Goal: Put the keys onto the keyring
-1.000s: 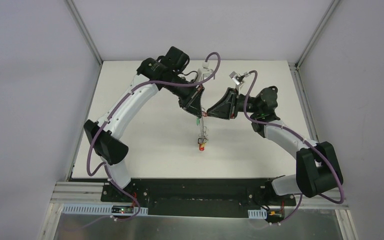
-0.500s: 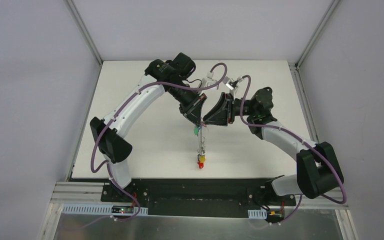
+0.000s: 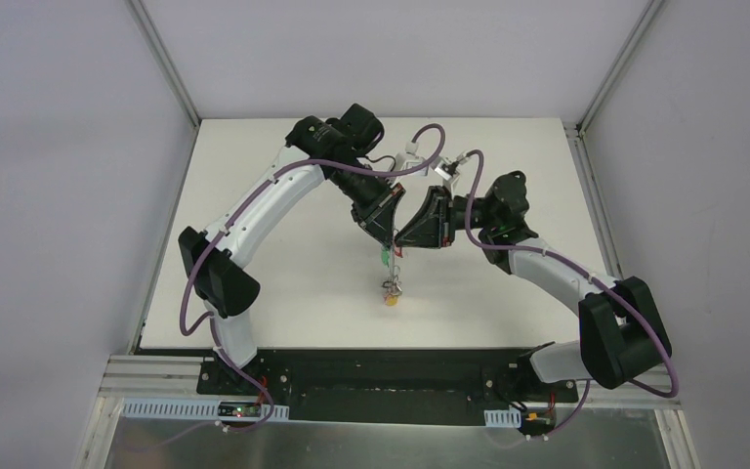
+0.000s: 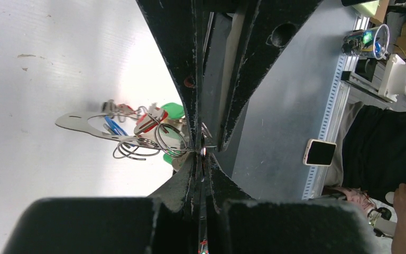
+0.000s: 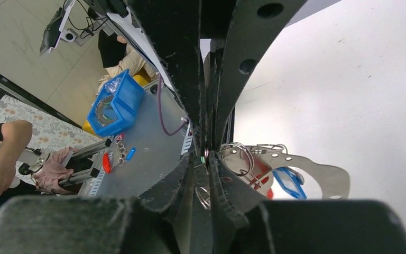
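Over our matte white tabletop hang small silver keys with glossy red, green and blue plastic tags, strung on the thin grey wire keyring. Just beyond them, the left gripper is pinched tight on that wire. The right gripper has its fingers nearly together at the same spot, and we cannot tell if they grip. Smooth pale grey walls stand behind.

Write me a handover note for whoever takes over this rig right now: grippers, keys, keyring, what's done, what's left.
Left gripper: shut on the keyring wire, held up over mid-table.
Right gripper: jaws nearly together at the same spot, tip to tip with the left; whether it grips is unclear.
Keys: bunched, hanging off the ring below the grippers; a green tag, a red tag and a blue tag show.
Done: those keys look threaded. No loose key shows on the table in the top view.
Left: probably check that the ring's opening is closed, then set the bunch down.
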Motion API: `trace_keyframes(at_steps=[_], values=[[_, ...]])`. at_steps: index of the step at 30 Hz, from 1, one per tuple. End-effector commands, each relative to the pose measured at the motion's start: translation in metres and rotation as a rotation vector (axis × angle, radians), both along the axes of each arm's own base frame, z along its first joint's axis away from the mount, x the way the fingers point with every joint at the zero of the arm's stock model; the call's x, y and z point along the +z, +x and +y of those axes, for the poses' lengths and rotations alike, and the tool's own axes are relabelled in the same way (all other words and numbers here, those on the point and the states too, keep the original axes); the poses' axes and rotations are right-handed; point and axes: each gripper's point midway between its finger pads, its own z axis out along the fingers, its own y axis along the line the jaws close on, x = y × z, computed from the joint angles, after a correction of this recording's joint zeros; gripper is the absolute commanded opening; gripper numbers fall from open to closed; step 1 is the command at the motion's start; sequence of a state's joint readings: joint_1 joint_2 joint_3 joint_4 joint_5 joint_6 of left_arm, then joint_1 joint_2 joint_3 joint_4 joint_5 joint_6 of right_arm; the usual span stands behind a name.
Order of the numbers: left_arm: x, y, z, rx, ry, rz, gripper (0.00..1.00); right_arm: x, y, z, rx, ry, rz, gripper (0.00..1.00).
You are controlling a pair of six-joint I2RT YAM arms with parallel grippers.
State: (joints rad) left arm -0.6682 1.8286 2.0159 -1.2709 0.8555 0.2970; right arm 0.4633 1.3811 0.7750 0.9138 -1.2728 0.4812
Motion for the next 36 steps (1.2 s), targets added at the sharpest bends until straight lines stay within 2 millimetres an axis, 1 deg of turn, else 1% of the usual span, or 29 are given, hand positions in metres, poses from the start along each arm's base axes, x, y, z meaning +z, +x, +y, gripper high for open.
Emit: trace_keyframes(at_steps=[1, 4, 7, 11, 12, 14, 15, 16, 19, 21, 26, 31, 36], values=[[0.013, -0.006, -0.003, -0.022, -0.046, -0.007, 0.00, 0.010, -0.010, 0.002, 0.053, 0.020, -0.075, 0.16], [0.013, -0.006, -0.003, -0.022, -0.051, -0.011, 0.00, 0.008, -0.011, 0.002, 0.067, 0.010, -0.080, 0.05], [0.013, -0.005, -0.003, -0.022, -0.057, -0.023, 0.00, 0.011, -0.011, 0.002, 0.063, 0.010, -0.088, 0.00], [0.016, -0.007, 0.000, -0.040, -0.081, -0.052, 0.00, 0.020, -0.006, 0.001, 0.039, 0.018, -0.084, 0.00], [0.018, -0.008, 0.001, -0.053, -0.095, -0.067, 0.01, 0.022, -0.004, 0.001, 0.028, 0.020, -0.076, 0.00], [0.024, -0.009, 0.004, -0.067, -0.139, -0.110, 0.08, 0.027, 0.001, 0.000, 0.005, 0.028, -0.062, 0.00], [0.026, -0.007, 0.005, -0.065, -0.163, -0.136, 0.15, 0.028, 0.003, 0.000, -0.005, 0.034, -0.053, 0.00], [0.027, -0.005, 0.005, -0.060, -0.182, -0.168, 0.19, 0.029, 0.004, 0.000, -0.013, 0.037, -0.039, 0.00], [0.029, -0.001, 0.008, -0.054, -0.227, -0.282, 0.28, 0.029, 0.009, 0.001, -0.041, 0.046, -0.010, 0.00], [0.028, 0.001, 0.007, -0.048, -0.259, -0.344, 0.31, 0.029, 0.014, 0.001, -0.060, 0.048, 0.007, 0.00], [0.023, 0.007, 0.005, -0.038, -0.288, -0.402, 0.36, 0.030, 0.018, 0.000, -0.075, 0.053, 0.028, 0.00], [0.019, 0.014, 0.004, -0.034, -0.273, -0.426, 0.37, 0.029, 0.019, -0.001, -0.080, 0.053, 0.026, 0.00], [0.015, 0.015, 0.005, -0.044, -0.265, -0.447, 0.36, 0.029, 0.020, -0.001, -0.081, 0.054, 0.024, 0.00]])
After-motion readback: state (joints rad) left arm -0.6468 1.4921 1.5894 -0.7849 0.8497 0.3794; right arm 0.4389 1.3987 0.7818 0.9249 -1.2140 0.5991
